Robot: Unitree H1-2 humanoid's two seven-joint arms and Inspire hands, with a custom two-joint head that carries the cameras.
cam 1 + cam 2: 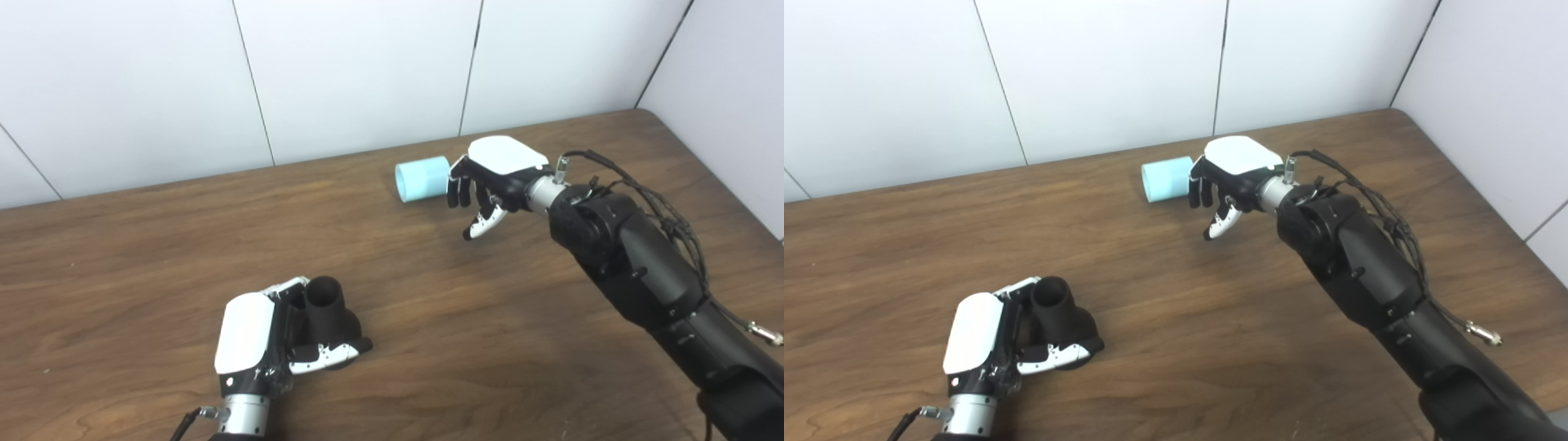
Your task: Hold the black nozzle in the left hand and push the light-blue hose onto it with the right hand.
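Left eye view. My left hand (263,343) is closed round the black nozzle (327,309), fingers (288,288) behind it and the thumb across its flared base in front. The open neck points up and away from me, clear of the grip. The nozzle looks like hard moulded plastic: stiff, light, matt, not likely to slip. It sits low over the bench (153,245); I cannot tell whether the base touches the wood.

The light-blue hose (421,178) is a short, fat tube lying on its side, well beyond the nozzle and off to its right, near the wall (355,73). Its open mouth faces left. My right hand (490,177) is just beside its right end, fingers spread and curled down, holding nothing; whether the fingertips touch the tube I cannot tell.

Right eye view. Same layout. The left hand (989,340) is wrapped on the nozzle (1059,312); the right hand (1228,174) is open at the hose (1167,178), thumb hanging free beneath.

Handling judgement: the hose looks light, smooth-skinned, perhaps slightly soft, and round, so it may roll away under a nudge. I would take it across the middle of the barrel, fingers over the top and thumb under, leaving the mouth end free for the nozzle neck. Too hard a squeeze could oval the mouth and spoil the fit.
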